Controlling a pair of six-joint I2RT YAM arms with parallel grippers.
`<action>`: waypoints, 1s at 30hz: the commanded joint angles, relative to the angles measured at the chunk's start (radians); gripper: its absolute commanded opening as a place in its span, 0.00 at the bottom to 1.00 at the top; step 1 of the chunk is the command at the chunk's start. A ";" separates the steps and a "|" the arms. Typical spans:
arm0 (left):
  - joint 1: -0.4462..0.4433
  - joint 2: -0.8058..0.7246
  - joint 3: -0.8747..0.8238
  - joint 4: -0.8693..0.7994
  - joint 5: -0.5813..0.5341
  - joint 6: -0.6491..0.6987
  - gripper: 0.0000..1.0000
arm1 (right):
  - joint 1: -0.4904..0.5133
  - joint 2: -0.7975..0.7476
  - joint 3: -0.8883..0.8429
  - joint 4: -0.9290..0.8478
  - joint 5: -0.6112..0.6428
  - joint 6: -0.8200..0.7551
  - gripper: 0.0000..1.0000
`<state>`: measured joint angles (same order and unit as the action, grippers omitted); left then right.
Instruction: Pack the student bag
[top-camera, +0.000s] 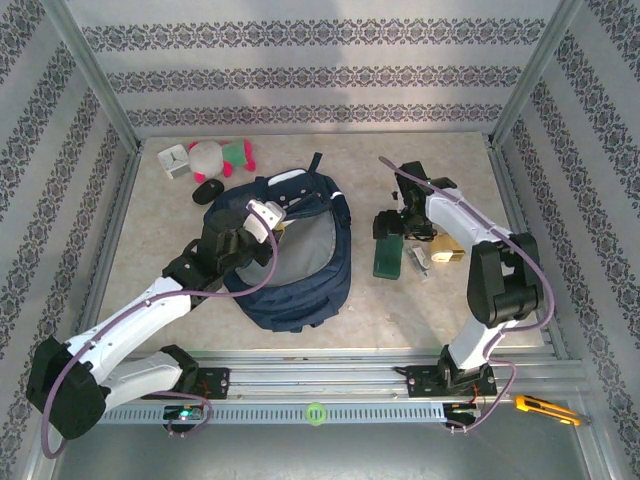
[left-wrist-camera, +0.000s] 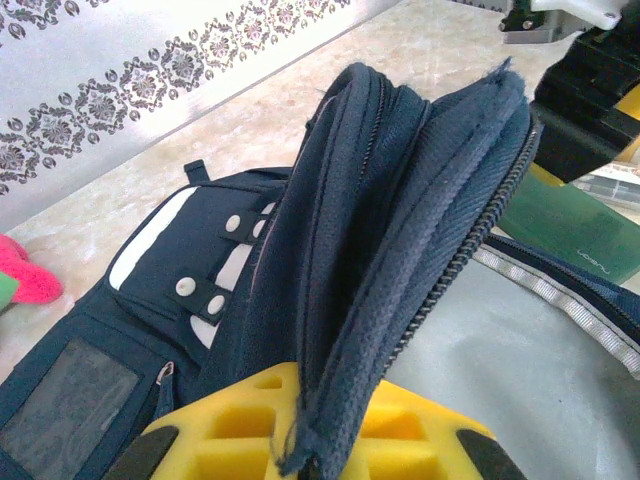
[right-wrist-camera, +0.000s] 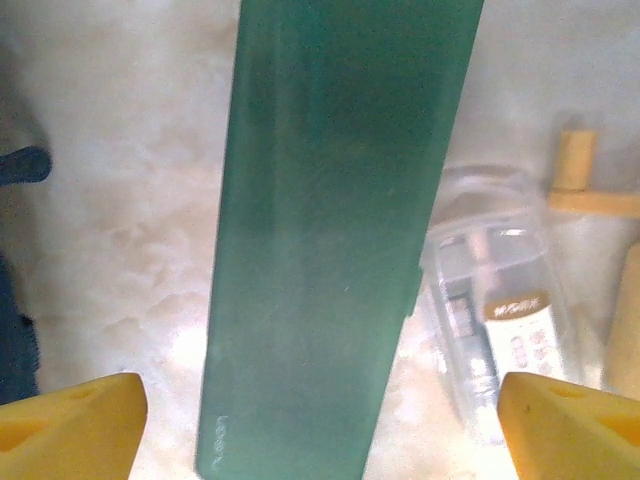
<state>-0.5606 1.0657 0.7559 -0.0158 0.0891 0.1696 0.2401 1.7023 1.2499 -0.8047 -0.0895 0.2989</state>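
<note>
The large navy blue fabric student bag is lying flat on the beige marbled table. It is spreading out beneath and just right of the left gripper, and its main zip is gaping over a grey lining. The left arm is stretching forward and rightward from its base, with the wrist angling down at the bag's rim. Its yellow fingers are pinching tight on the bag's zipped edge, holding a fold of fabric upright between them.

The right arm is bending sharply at the elbow, its forearm reaching away and leftward. The right gripper is pointing down at the table with its jaws spread wide, gripping nothing. Directly beneath it, a long, flat, dark green translucent case is running lengthwise between the fingertips. Small pale lettering is showing at its near end, too faint to read. Just right of the case, a small clear plastic box is showing a white-and-brown printed label, its characters too blurred to read. Further right, pale wooden pieces are lying.
</note>
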 joint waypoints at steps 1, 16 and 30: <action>0.013 -0.035 0.009 0.087 -0.012 -0.043 0.00 | 0.024 -0.005 -0.066 0.034 -0.042 0.095 0.90; 0.015 -0.065 -0.008 0.088 -0.015 -0.049 0.00 | 0.061 0.120 -0.092 0.107 -0.009 0.128 0.88; 0.018 -0.079 0.022 0.067 -0.013 -0.054 0.00 | 0.083 -0.002 -0.135 0.158 0.077 0.056 0.68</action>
<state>-0.5598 1.0199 0.7383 -0.0151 0.0772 0.1444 0.3126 1.8099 1.1355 -0.6712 -0.0391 0.4007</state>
